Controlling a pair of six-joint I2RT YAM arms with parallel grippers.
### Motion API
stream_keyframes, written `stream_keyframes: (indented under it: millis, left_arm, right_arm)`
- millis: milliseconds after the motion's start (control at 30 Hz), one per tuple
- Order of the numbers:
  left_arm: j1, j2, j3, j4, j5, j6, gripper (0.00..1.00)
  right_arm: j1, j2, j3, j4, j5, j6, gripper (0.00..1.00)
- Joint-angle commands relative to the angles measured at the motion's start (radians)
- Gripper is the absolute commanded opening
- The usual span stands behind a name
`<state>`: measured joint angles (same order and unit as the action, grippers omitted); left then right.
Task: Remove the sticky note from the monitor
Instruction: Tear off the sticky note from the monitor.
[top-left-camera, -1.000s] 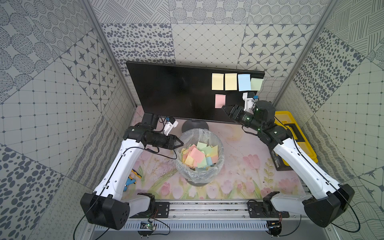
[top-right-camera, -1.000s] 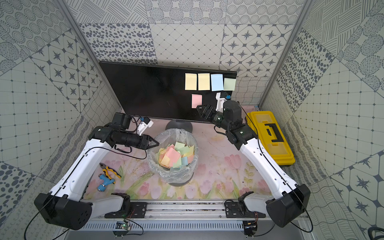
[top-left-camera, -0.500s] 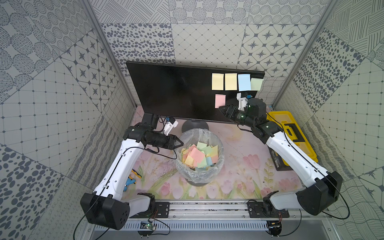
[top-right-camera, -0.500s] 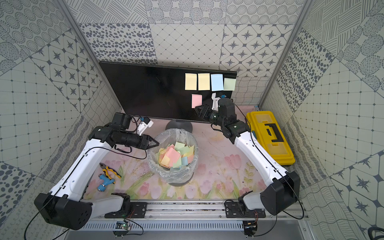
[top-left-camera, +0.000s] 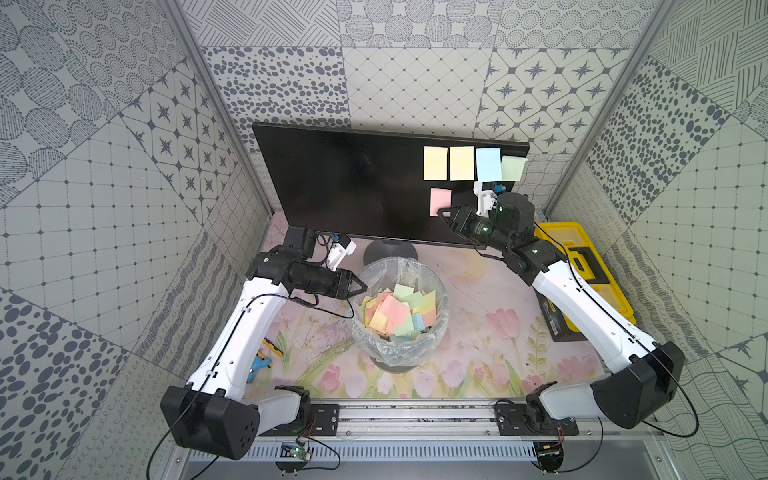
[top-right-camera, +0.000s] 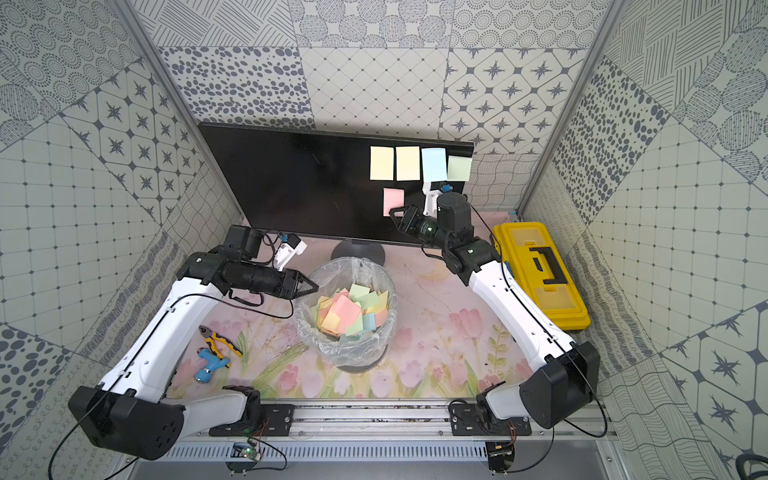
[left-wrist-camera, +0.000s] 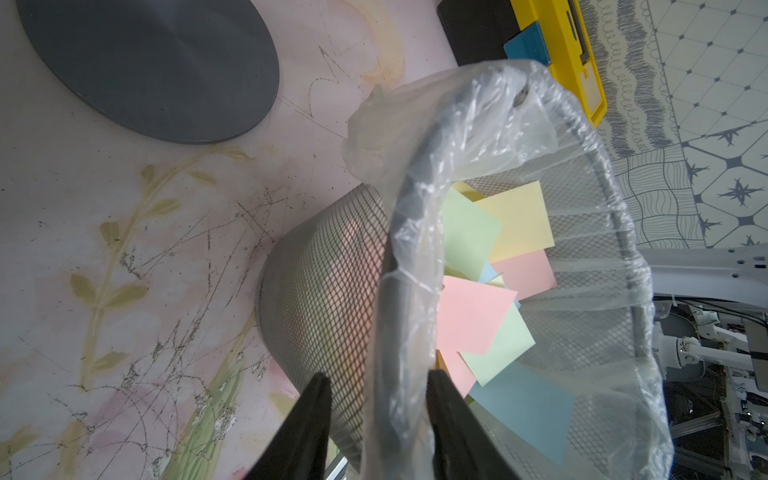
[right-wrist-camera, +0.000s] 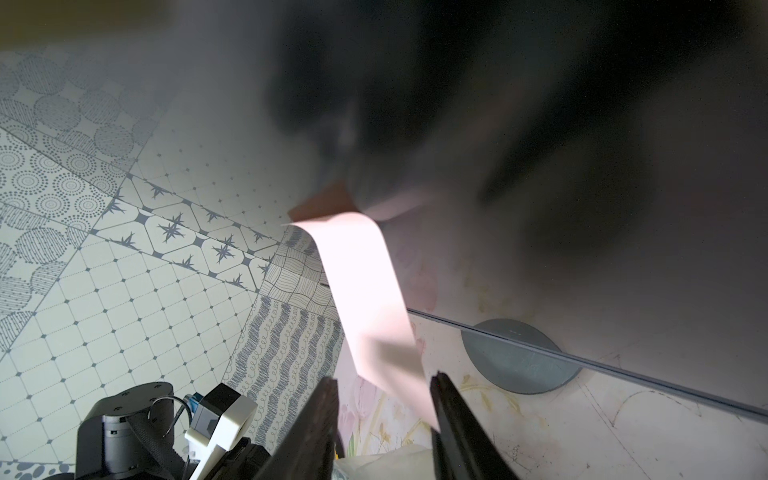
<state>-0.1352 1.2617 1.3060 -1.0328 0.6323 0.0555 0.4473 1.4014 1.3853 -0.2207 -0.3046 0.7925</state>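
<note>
The monitor (top-left-camera: 353, 183) stands at the back with a dark screen. A pink sticky note (top-left-camera: 439, 199) hangs low on the screen's right part, under a row of two yellow notes, a blue one (top-left-camera: 488, 163) and a green one (top-left-camera: 513, 167). My right gripper (top-left-camera: 442, 214) is at the pink note's lower edge. In the right wrist view the pink note (right-wrist-camera: 365, 291) curls off the screen, its free end between the still-parted jaws of the right gripper (right-wrist-camera: 382, 380). My left gripper (left-wrist-camera: 376, 376) is open around the lined rim of the waste bin (top-left-camera: 440, 291).
The mesh bin holds several discarded notes and stands in front of the round stand base (left-wrist-camera: 145, 66). A yellow toolbox (top-right-camera: 540, 274) lies at the right. Pliers (top-right-camera: 218, 338) and a blue tool (top-right-camera: 210, 365) lie under the left arm.
My right arm has reached in to the screen and its jaws have narrowed around the pink note's lower edge. The left arm has stayed on the bin rim.
</note>
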Motion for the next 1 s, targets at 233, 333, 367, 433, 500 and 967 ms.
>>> stream_keyframes:
  millis: [233, 333, 367, 433, 500, 967]
  left_arm:
    - [0.001, 0.004, 0.007, -0.004, 0.003, 0.010, 0.43]
    - [0.000, 0.003, 0.006, -0.003, 0.003, 0.010, 0.43]
    - [0.000, 0.003, 0.007, -0.004, 0.003, 0.009, 0.43]
    - [0.001, 0.004, 0.007, -0.004, 0.003, 0.009, 0.43]
    - [0.001, 0.004, 0.006, -0.004, 0.002, 0.009, 0.43]
    - [0.000, 0.004, 0.007, -0.004, -0.002, 0.010, 0.43]
  right_arm:
    - [-0.004, -0.009, 0.021, 0.053, -0.005, -0.011, 0.08]
    - [-0.004, -0.019, 0.012, 0.055, -0.003, -0.007, 0.00]
    - [-0.005, -0.023, 0.008, 0.056, -0.003, -0.006, 0.00]
    - [-0.005, -0.031, 0.003, 0.061, -0.005, -0.001, 0.00]
    - [-0.003, -0.042, -0.001, 0.065, -0.009, 0.004, 0.00]
    - [0.017, -0.097, 0.010, 0.063, -0.019, 0.011, 0.00]
